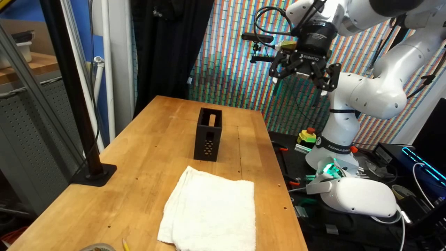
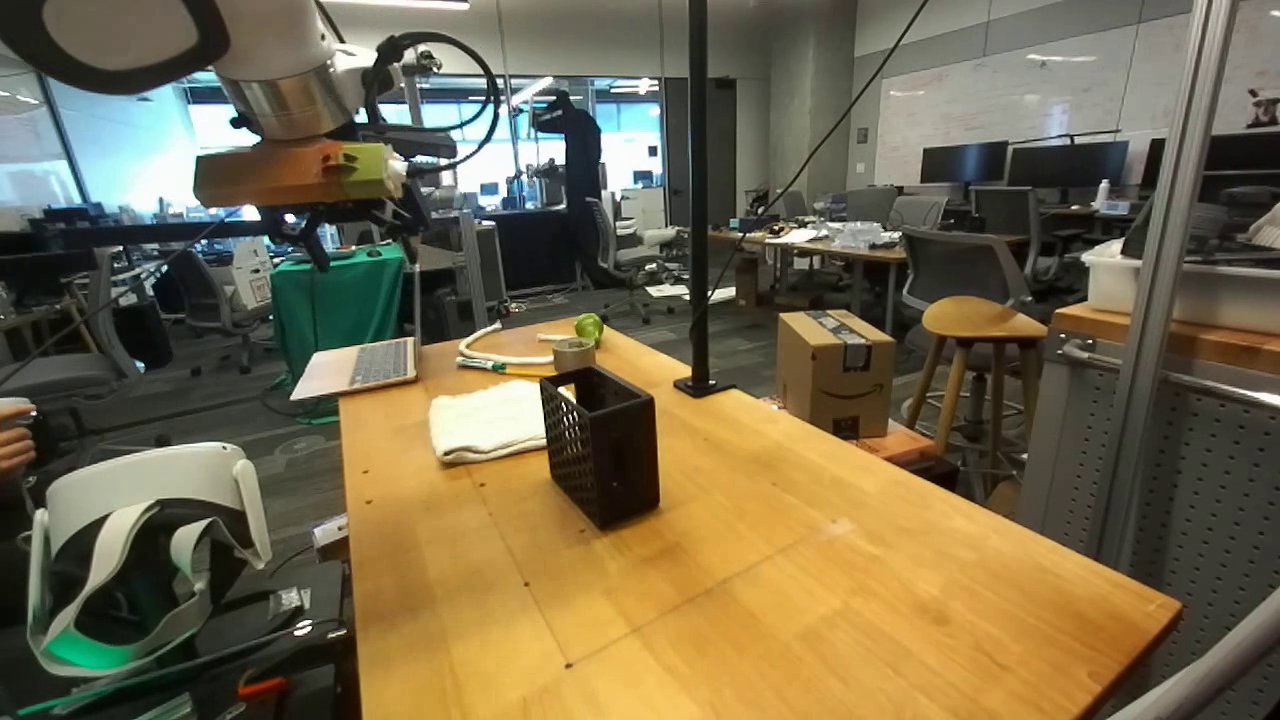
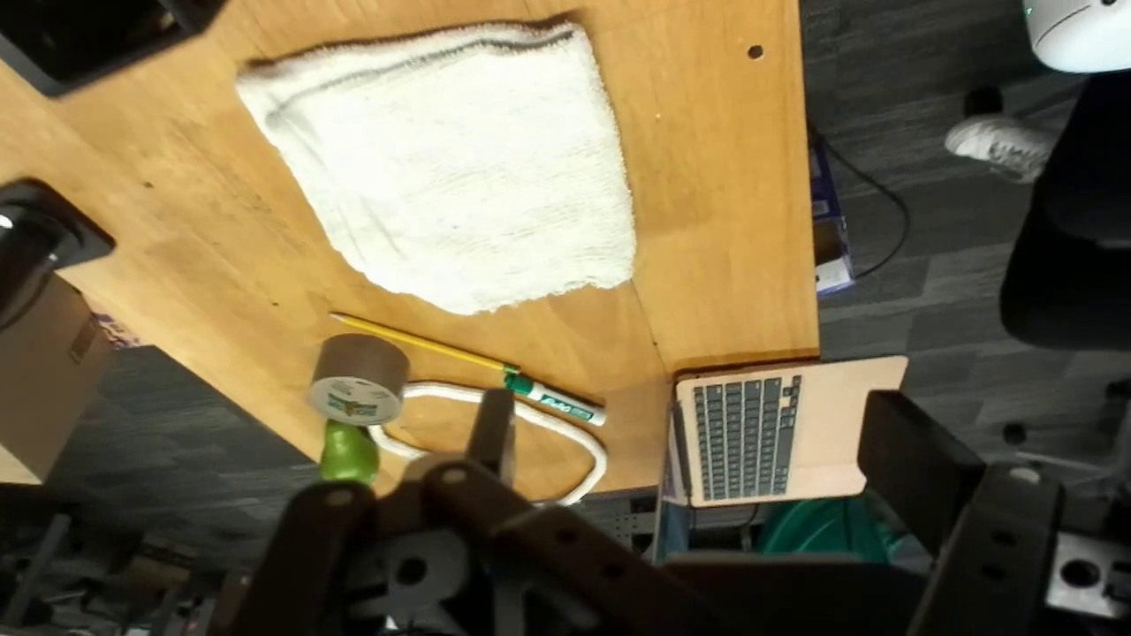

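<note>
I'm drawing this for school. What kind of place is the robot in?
Probably a robotics lab in an office-like room. You can see a big white robot arm, a virtual-reality headset near it, and computer monitors in the background.

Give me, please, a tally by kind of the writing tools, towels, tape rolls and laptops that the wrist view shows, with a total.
Writing tools: 2 (pencil and marker)
Towel: 1
Tape roll: 1
Laptop: 1
Total: 5
</note>
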### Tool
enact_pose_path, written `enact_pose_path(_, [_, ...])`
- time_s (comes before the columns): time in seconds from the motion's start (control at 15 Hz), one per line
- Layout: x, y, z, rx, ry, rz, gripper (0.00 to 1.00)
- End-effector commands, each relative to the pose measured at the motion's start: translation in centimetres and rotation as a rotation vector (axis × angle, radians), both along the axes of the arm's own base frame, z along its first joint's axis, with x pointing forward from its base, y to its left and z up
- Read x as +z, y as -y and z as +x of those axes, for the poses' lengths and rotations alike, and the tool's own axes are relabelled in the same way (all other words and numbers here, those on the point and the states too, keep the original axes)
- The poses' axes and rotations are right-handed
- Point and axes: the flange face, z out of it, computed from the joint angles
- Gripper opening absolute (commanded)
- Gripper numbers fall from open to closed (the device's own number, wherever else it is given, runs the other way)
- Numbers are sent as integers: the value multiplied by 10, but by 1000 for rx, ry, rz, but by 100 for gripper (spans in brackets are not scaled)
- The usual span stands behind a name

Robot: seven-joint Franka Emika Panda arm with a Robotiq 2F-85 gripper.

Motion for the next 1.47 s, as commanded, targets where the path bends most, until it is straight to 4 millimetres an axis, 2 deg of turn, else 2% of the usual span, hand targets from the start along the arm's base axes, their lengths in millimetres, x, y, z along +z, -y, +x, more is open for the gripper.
enact_pose_path(0.0, [-6,-59,-8,154,98,-72,100])
enact_pose_path(0.2, [-18,-100,-7,236,153,-123,100])
enact_pose_path(0.33, [-29,-123,4,274,180,-162,100])
enact_pose_path(0.47, [-37,-141,24,291,200,-202,100])
enact_pose_path(0.8, [-63,-168,79,322,183,-292,100])
enact_pose_path(1.07, [-100,-190,104,370,178,-370,100])
enact_pose_path(1.4, [-131,-217,124,431,185,-446,100])
